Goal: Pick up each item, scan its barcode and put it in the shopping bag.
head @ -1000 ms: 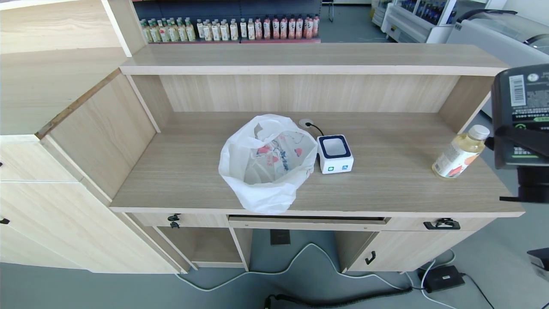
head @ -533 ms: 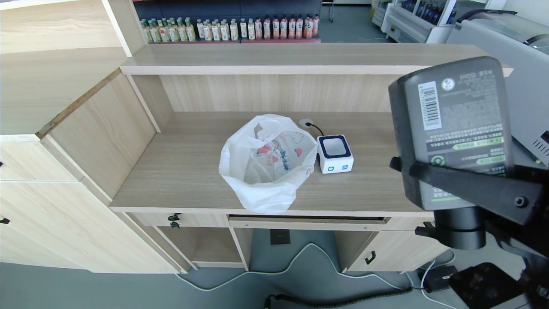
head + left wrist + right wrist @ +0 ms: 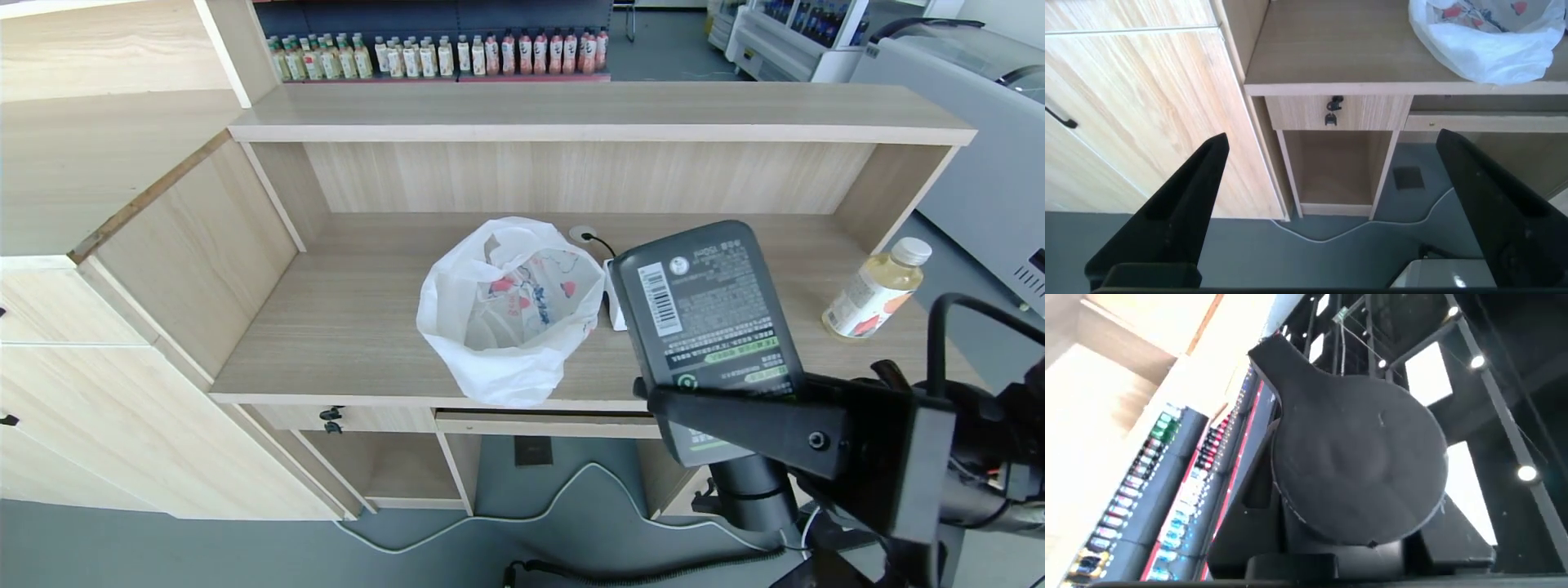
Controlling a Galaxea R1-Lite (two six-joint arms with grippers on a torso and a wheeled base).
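shopping bag (image 3: 506, 327) mouth open upward, dark pack (image 3: 710, 310) hiding most of scanner (image 3: 614, 306), bottle (image 3: 875, 290) well right, shelf (image 3: 596, 110) overhead

Light wood counter (image 3: 343, 343); grey floor (image 3: 204, 547); drinks shelf (image 3: 490, 78) behind; freezer (image 3: 955, 69) far right.

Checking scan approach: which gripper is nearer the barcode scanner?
Right. The right gripper holds the dark pouch up by the barcode scanner; the left gripper hangs open low, off the counter's left front.
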